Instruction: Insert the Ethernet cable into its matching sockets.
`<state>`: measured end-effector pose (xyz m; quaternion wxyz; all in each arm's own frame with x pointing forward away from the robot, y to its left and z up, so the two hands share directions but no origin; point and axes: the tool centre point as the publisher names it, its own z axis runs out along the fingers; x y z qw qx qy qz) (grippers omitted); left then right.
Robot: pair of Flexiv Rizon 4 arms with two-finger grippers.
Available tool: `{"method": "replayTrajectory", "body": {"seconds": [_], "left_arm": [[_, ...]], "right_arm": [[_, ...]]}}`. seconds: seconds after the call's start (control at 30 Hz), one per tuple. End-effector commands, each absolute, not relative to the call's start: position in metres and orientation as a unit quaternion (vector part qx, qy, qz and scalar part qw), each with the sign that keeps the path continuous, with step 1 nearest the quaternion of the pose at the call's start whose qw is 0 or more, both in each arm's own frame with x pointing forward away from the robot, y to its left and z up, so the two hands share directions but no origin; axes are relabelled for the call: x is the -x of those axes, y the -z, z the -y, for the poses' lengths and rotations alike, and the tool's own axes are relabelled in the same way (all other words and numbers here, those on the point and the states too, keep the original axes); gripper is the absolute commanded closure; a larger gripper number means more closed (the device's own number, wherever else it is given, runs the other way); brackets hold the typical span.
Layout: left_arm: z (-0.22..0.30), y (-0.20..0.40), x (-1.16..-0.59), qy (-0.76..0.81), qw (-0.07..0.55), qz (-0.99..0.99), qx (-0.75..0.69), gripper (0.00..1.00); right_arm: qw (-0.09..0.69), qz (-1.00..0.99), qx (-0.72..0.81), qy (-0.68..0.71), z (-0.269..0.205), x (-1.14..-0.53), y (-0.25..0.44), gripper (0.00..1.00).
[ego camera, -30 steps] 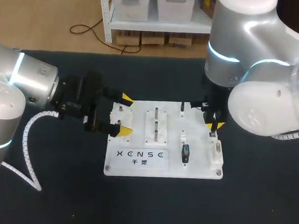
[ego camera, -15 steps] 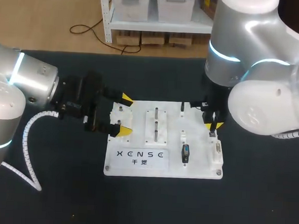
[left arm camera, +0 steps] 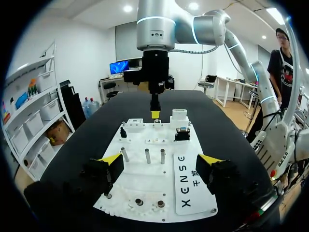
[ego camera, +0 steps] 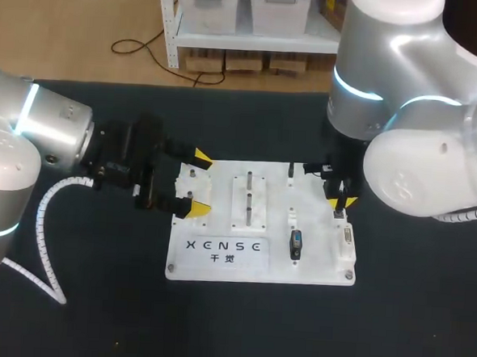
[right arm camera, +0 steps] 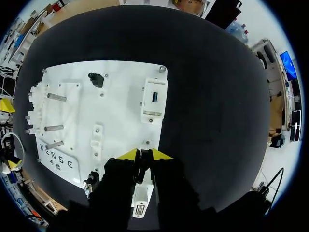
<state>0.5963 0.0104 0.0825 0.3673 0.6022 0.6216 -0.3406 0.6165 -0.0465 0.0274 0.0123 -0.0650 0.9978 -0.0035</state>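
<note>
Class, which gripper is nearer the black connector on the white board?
Right. The right gripper hangs over the white board's right side, close to the black connector; the left gripper is at the board's left edge, farther off.

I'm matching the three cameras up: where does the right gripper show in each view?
Head view: right gripper over the white board's right edge.
Left wrist view: the gripper hangs over the board's far end.
Right wrist view: its own gripper, over the board's edge.
Shared landmark: the board's lettering.
</note>
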Motion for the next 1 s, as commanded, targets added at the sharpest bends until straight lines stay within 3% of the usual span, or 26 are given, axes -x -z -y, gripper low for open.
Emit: {"method": "replayTrajectory", "body": {"seconds": [0.03,1.0], "left_arm": [[-0.011,-0.081,-0.596,0.341,0.371,-0.620,-0.602,0.00],[-0.011,-0.081,-0.596,0.341,0.371,-0.620,-0.602,0.00]], "right_arm": [[0.012,-0.998,0.065,0.007,0.048,-0.617,-0.023,1.00],[0.020,-0.997,0.066,0.032,0.058,-0.617,-0.005,1.00]]}}
